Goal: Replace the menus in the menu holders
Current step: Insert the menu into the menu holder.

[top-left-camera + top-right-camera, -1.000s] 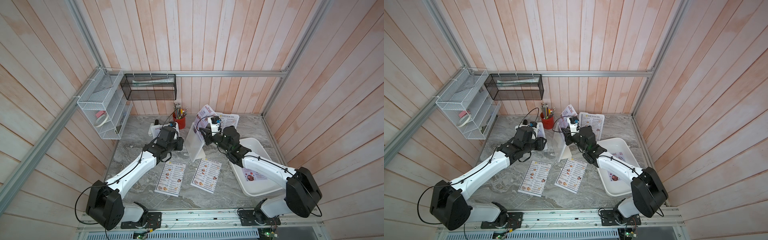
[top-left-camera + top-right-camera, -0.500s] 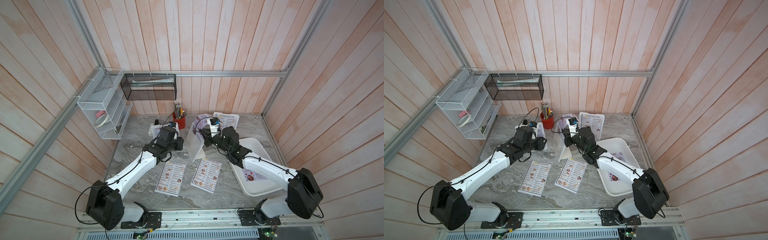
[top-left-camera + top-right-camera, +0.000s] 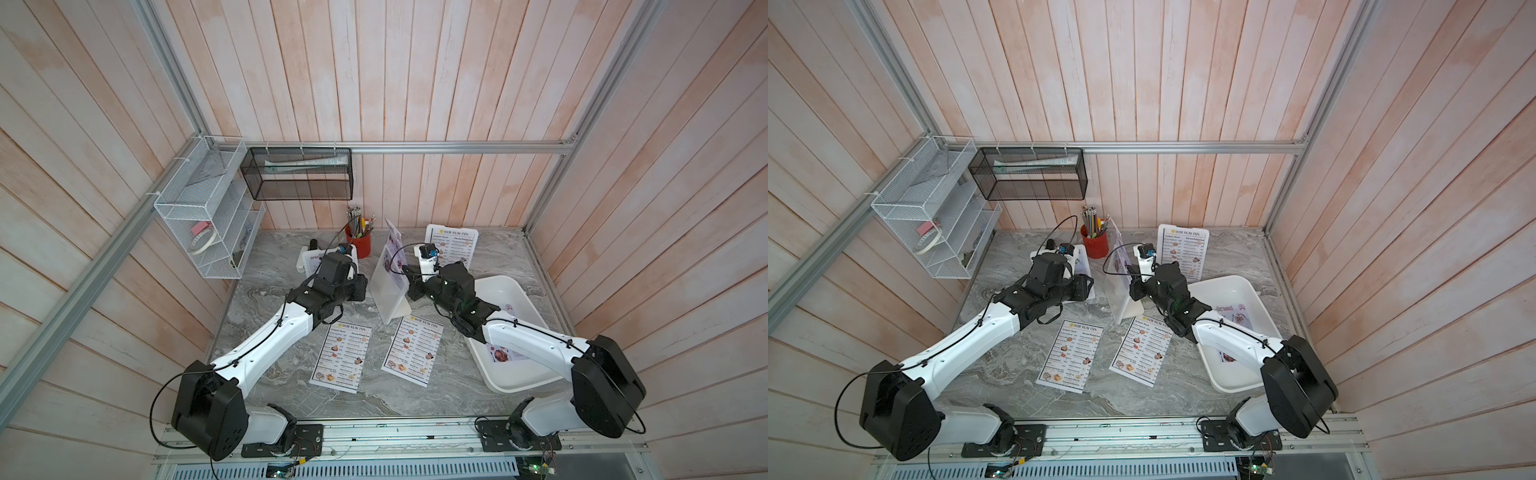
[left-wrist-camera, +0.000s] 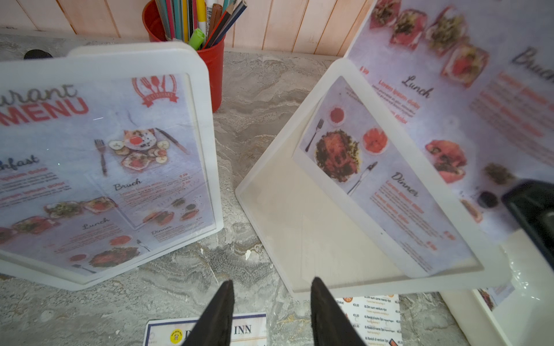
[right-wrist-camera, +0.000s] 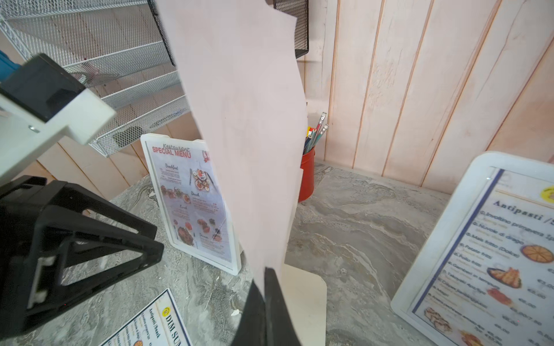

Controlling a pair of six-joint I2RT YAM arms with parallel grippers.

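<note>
Right gripper (image 5: 264,284) is pinched tight on a lilac menu sheet (image 5: 248,134), its blank back showing, which stands upright over the middle menu holder (image 3: 384,291). Left gripper (image 4: 269,287) hangs parted and empty over the marble table (image 4: 254,90). Left holder (image 5: 186,197) reads "Restaurant SPECIAL MENU". The rear holder (image 3: 452,245) and two flat sheets (image 3: 341,357) read "DIM SUM INN".

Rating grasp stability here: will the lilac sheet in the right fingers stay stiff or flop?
Likely floppy: the lilac sheet bows above the right gripper, pinched near one edge only. Probably very light, so it may sway. The middle holder might shift or tip if the sheet drags, since the open left gripper does not clasp it.
</note>
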